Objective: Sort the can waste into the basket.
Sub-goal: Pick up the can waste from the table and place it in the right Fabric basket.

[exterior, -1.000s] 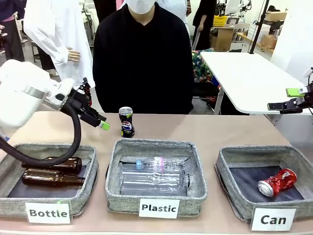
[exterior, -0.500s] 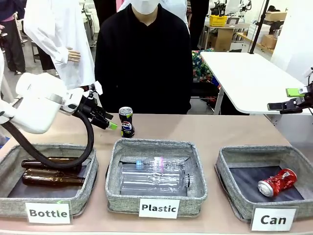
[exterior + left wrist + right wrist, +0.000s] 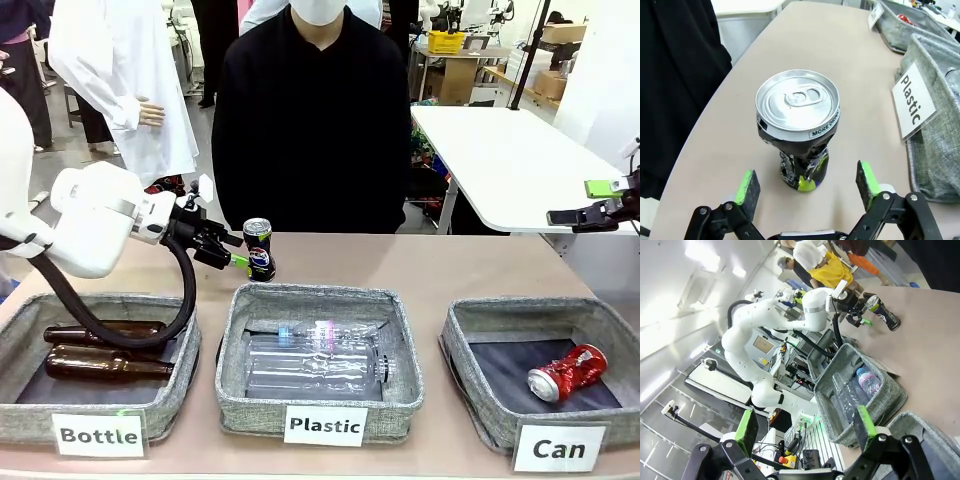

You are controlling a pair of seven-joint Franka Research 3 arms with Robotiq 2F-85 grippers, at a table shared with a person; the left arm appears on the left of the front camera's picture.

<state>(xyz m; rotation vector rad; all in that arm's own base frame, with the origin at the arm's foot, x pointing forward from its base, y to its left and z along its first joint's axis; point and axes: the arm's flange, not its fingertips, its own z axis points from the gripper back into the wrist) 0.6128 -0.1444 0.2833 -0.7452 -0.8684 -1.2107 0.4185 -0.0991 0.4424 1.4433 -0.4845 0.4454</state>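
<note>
Right now my left gripper is at the far side of the tan table, level with the lower half of the black-blue Pepsi drink can with a silver top. Through the left wrist camera I see the left gripper with its jaws spread wide. One green pad is out to each side of the can, with clear tabletop showing between each pad and the can's body. Nothing is gripped and neither pad touches it. The can stands upright with its pull-tab top facing the camera, and its lower body is crumpled. It sits just behind the far rim of the grey fabric basket labelled "Plastic", which holds clear plastic bottles, and in front of the person in black.

My right gripper hangs raised at the right edge, well apart from the can. The right wrist camera shows it with jaws wide and nothing between them. Far across the table I can make out the Pepsi can and the other arm beside it.

The red dented drink can lies on its side on the dark bottom of the grey fabric basket labelled "Can". Brown glass bottles lie in the grey basket labelled "Bottle".
</note>
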